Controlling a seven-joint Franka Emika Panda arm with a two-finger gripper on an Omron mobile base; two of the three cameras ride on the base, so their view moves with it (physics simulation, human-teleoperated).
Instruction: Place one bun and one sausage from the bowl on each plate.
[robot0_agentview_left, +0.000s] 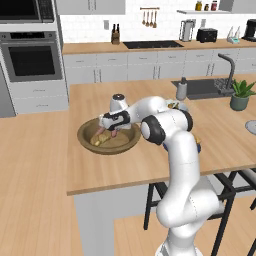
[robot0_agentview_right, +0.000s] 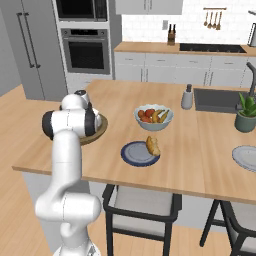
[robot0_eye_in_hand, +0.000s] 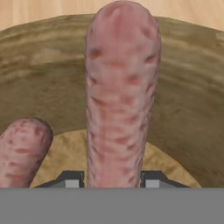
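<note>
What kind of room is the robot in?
It looks like a home kitchen, computer-drawn. You can see a built-in steel wall oven, a dark sink with a curved tap, and a wooden-topped island counter with a white bowl of colourful fruit on it.

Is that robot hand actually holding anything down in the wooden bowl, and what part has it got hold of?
Yes: the gripper is clamped on a sausage by one end, a fingertip on each side, over the wooden bowl.
</note>
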